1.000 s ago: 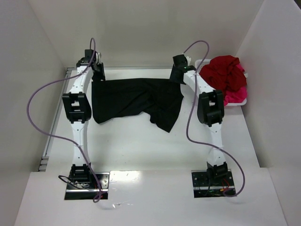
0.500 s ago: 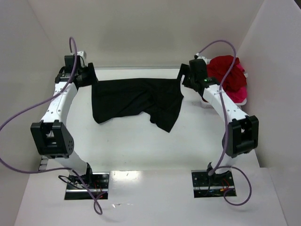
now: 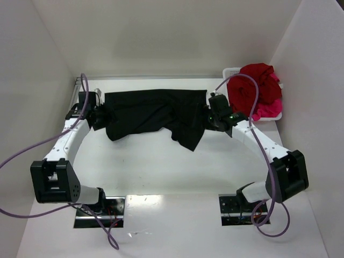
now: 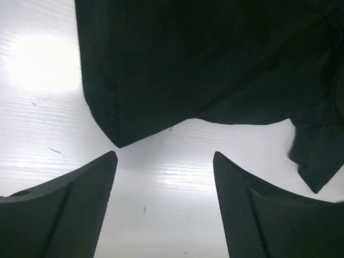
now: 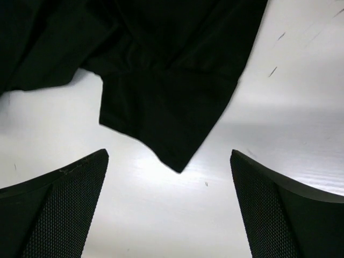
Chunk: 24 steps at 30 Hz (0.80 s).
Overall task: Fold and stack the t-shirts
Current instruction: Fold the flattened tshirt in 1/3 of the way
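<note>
The white table (image 3: 161,166) fills the middle of the frame, closed in by walls at the left, top and right. A black t-shirt (image 3: 150,110) lies spread across its upper middle, wide from left to right and rumpled, with one pointed corner reaching down toward the centre right. A white basket (image 3: 231,70) stands in the upper right corner, near the shirt's right end. At the lower edge sit the left base plate (image 3: 115,207) and the right base plate (image 3: 228,212). Seen close, the surface shows fine ribs, glare and a few dark specks.
</note>
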### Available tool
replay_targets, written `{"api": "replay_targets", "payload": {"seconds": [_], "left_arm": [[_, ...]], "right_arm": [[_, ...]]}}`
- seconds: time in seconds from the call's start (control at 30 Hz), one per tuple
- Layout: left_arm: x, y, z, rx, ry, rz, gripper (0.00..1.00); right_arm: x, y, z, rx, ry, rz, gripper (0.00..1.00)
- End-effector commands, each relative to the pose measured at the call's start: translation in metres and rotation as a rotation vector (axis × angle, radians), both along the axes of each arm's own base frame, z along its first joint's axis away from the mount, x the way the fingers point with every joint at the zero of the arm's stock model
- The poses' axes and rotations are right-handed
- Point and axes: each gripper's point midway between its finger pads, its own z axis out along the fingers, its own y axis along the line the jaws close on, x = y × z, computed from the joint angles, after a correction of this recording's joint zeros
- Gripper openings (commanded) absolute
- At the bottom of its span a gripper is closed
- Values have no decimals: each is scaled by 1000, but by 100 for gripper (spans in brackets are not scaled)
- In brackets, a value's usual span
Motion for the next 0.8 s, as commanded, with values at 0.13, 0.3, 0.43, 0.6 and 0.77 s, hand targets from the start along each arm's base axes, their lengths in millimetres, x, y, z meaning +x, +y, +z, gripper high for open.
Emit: {"api": "replay_targets", "payload": {"seconds": [0.13,0.3,0.43,0.6,0.77], "left_arm": [[5,-16,-47,-22,132,5,76],[19,-13,-67,31,170,13,73],[27,-11,-88,46,209,11,71],[28,-3,-102,85,245,23,70],[30,4,-103,123,245,35,70]], "right_arm": [[-9,14,-31,4,92,-4,98],[-4,17,-45,13,109,-22,93],[0,19,-52,7,121,-22,91],[3,24,-60,2,154,-3,88],[3,23,-64,-8,161,3,88]]}}
